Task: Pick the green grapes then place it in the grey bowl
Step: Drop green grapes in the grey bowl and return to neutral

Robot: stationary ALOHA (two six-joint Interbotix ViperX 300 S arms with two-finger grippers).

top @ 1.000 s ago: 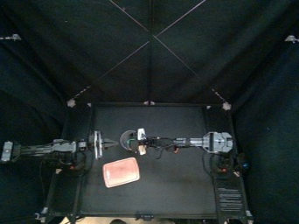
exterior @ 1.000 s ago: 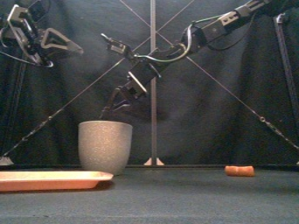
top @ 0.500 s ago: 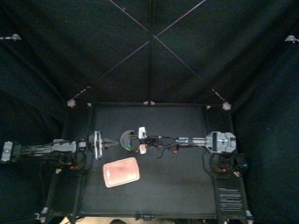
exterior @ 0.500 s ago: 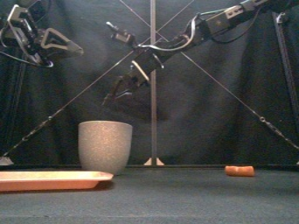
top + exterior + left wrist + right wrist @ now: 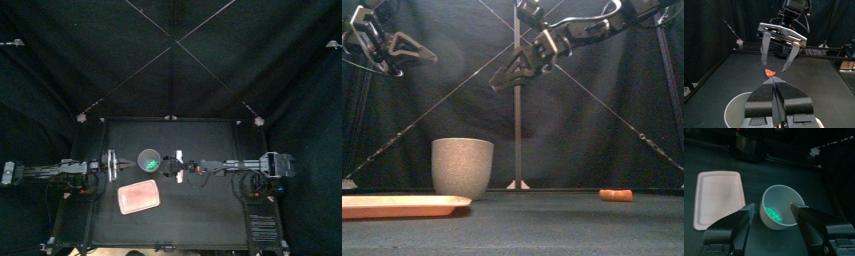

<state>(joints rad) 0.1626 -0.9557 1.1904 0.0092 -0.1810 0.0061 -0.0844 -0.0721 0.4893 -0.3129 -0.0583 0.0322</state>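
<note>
Lying at the bottom of the tall grey speckled cup point(image 5: 784, 190), the green grapes point(image 5: 774, 214) show as a small bright green cluster against its pale inner wall. From above they appear as a green patch inside the cup's round mouth. The cup stands upright on the black table point(image 5: 201, 205), near its back half in the top view.

Above the cup and a little to its right hangs the right gripper point(image 5: 512, 78), raised well clear of the rim, its two jaws spread wide and holding nothing. In the right wrist view the cup's mouth lies between those spread jaws.

A flat pink tray point(image 5: 139, 197) lies just in front of the cup, slightly to its left, not touching it. A small orange toy food point(image 5: 616, 195) sits on the table well to the cup's right in the front view.

To the cup's left the left gripper point(image 5: 775, 84) is held high above the table. Its jaws are pressed together with nothing between them, and it points toward the cup.
</note>
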